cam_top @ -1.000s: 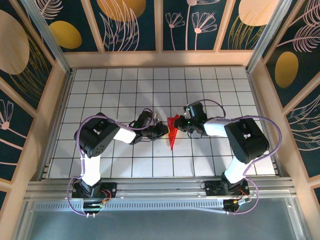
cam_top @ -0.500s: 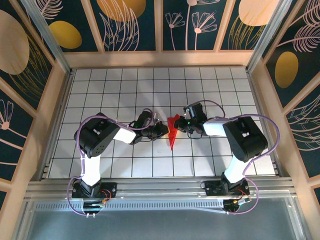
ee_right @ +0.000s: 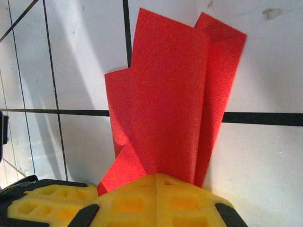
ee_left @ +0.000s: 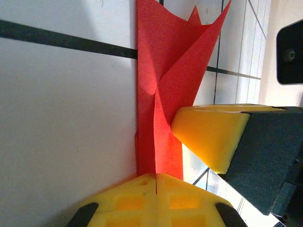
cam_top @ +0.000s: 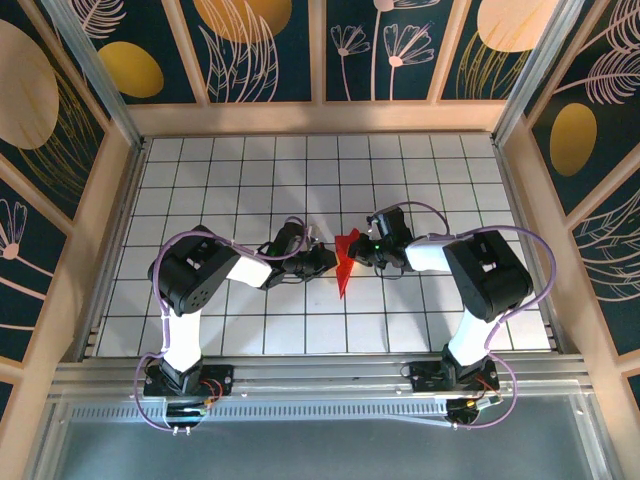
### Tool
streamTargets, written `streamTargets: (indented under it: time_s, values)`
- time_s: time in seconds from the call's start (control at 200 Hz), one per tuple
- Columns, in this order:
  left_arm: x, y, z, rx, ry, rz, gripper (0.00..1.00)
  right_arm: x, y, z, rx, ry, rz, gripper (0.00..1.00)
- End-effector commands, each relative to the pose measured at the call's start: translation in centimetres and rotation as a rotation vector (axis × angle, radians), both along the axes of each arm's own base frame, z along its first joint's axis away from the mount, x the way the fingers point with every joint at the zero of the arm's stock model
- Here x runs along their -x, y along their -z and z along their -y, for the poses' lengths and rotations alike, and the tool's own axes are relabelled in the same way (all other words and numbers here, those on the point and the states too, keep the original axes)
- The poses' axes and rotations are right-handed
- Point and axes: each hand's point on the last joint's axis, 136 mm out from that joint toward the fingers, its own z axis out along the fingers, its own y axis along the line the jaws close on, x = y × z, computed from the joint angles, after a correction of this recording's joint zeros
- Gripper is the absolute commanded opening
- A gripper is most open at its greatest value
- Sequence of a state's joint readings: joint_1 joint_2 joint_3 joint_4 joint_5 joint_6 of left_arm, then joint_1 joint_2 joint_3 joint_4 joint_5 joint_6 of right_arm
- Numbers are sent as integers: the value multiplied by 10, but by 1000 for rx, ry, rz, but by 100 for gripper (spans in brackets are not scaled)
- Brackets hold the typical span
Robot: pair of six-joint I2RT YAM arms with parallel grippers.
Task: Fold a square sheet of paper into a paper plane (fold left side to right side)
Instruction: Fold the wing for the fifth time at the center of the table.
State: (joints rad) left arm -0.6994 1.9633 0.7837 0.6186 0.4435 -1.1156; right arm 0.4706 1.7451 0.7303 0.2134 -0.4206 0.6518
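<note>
Left pincer grips paper plane — right pincer too

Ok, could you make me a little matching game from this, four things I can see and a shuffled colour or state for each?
Things:
1. red paper
2. left gripper
3. table
4. back wall

Descriptions:
A. white tiles with dark grid lines
B. creased, with flaps standing up
C. yellow fingers, shut on the paper
D. dark blue with plant drawings

Pairs: 1-B, 2-C, 3-A, 4-D
</note>
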Motion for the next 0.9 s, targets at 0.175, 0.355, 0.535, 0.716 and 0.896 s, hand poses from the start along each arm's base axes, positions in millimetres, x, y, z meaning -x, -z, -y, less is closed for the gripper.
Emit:
streamTargets:
  time_s: [0.175, 0.355, 0.535, 0.716, 0.896]
  values:
    - [4, 25, -35, -147, -70, -38, 13, 29, 40, 16, 59, -21, -117, 0]
    - [-7, -10, -34, -165, -70, 41, 23, 35, 45, 18, 58, -18, -130, 0]
    - [-4, -39, -38, -181, -46, 80, 18, 36, 45, 18, 52, -18, -127, 0]
    - [18, -76, -21, -76, 79, 66, 8, 36, 45, 17, 50, -24, -124, 0]
    - [39, -82, 5, -33, 198, 11, 4, 37, 46, 18, 53, -25, -126, 0]
